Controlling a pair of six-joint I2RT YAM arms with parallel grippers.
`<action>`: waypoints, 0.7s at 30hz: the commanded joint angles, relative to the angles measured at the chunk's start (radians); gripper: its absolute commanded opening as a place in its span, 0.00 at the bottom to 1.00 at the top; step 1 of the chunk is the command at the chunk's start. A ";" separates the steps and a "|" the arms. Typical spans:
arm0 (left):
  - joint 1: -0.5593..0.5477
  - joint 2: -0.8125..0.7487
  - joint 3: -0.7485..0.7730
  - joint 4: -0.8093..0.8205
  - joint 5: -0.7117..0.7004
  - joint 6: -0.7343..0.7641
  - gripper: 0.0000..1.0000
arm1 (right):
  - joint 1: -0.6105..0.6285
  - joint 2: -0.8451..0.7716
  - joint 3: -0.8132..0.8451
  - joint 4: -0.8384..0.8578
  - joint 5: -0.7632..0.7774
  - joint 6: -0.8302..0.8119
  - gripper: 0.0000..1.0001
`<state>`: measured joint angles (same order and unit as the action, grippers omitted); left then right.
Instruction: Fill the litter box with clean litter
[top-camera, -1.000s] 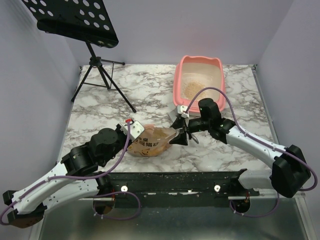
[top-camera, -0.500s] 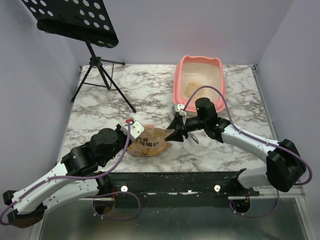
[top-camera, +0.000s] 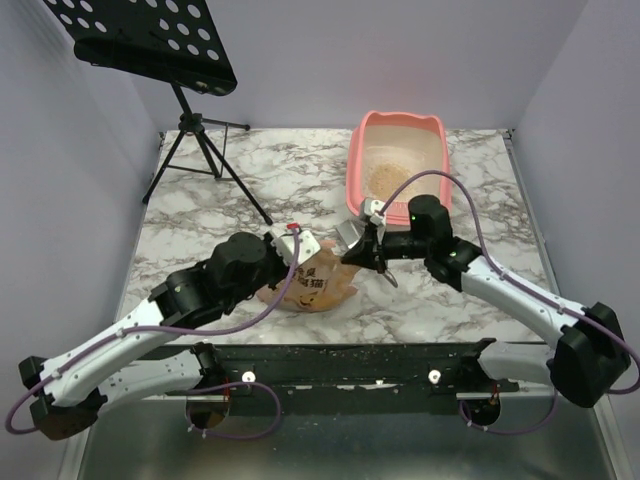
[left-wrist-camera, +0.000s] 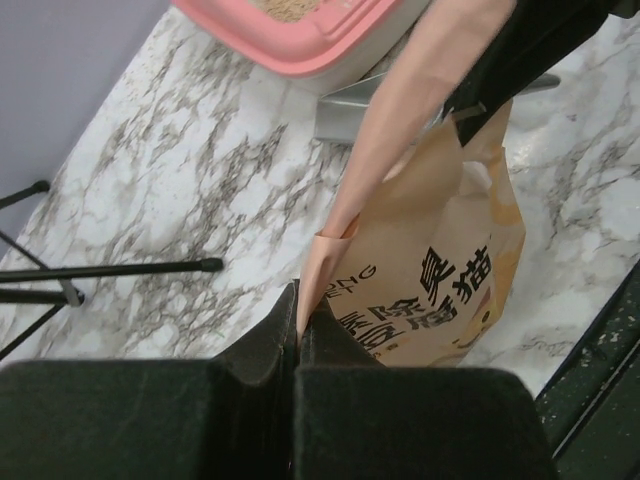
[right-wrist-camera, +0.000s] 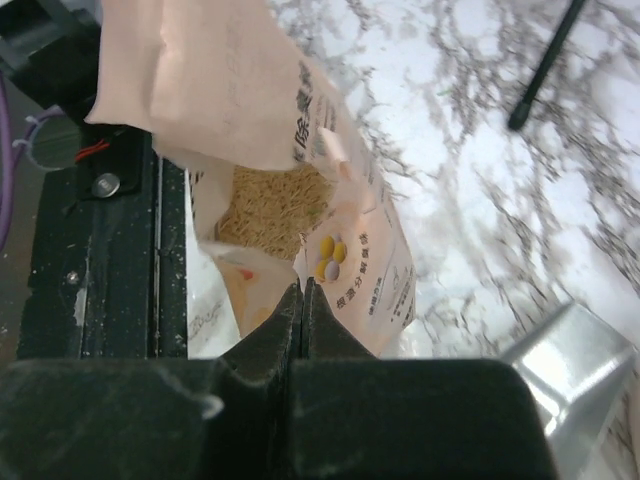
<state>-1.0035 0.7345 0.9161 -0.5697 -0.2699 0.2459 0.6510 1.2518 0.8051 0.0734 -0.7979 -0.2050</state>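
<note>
Your table (top-camera: 300, 180) is white marble veined in grey, boxed in by pale lavender walls (top-camera: 320, 60). Take the pink litter box (top-camera: 356, 175) as your mark. A thin patch of clean litter (top-camera: 385, 178) lies inside it, and a metal scoop (top-camera: 350, 232) sits just off its near left corner. The printed paper bag (top-camera: 322, 285) stands nearer you than that, and a black music stand (top-camera: 150, 45) rises well to its left. Your left gripper (left-wrist-camera: 297, 305) and right gripper (right-wrist-camera: 302, 292) each pinch the bag's rim, jaws closed on the paper, with its mouth open between them.

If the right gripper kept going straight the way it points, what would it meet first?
The orange-tan printed paper bag, whose rim the right gripper pinches; then probably the tan granules inside.
</note>
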 joint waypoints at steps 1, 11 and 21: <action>-0.006 0.140 0.202 0.200 0.181 0.009 0.00 | -0.079 -0.129 0.012 -0.101 0.075 0.009 0.00; -0.007 0.263 0.175 0.291 0.270 -0.040 0.00 | -0.163 -0.281 -0.039 -0.254 0.121 0.070 0.00; 0.008 -0.021 -0.161 0.396 0.160 -0.195 0.44 | -0.163 -0.379 -0.167 -0.238 0.278 0.202 0.00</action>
<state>-1.0050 0.8509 0.8593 -0.2913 -0.0605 0.1505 0.4889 0.9203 0.6857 -0.1715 -0.5953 -0.0647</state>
